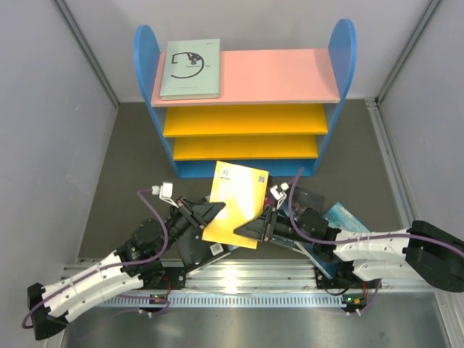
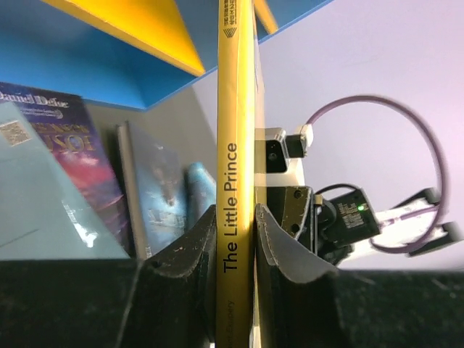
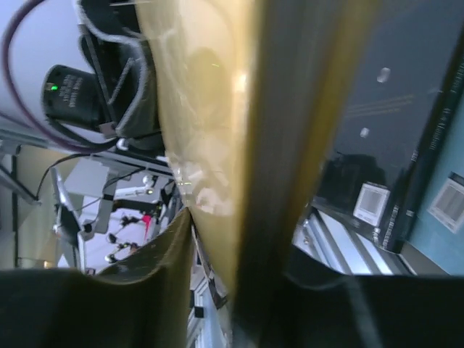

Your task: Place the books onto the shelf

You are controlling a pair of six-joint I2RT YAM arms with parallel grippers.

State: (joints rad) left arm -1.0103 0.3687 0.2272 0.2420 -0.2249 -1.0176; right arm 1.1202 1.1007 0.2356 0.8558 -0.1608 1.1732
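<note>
1. The yellow book (spine lettered "The Little Prince") is off the table, tilted, and spans the gap between the two pincers in front of the shelf.
2. The left pincer is clamped on the book's spine; in its wrist view, one pad presses each side of the yellow edge.
3. The right pincer straddles the opposite, lower edge of the book. One finger lies against the cover, but I cannot tell whether the other finger presses too.
4. Beyond both pincers, the shelf stands upright, its pink top and two yellow boards facing them.
5. A grey-green book lies flat on the pink top at its left end, far beyond the left pincer.
6. Under and behind the right pincer, a black book and a teal book lie on the table.
7. Seen from the left pincer, a purple-blue book lies left of the held spine, in front of the shelf's blue base.
</note>
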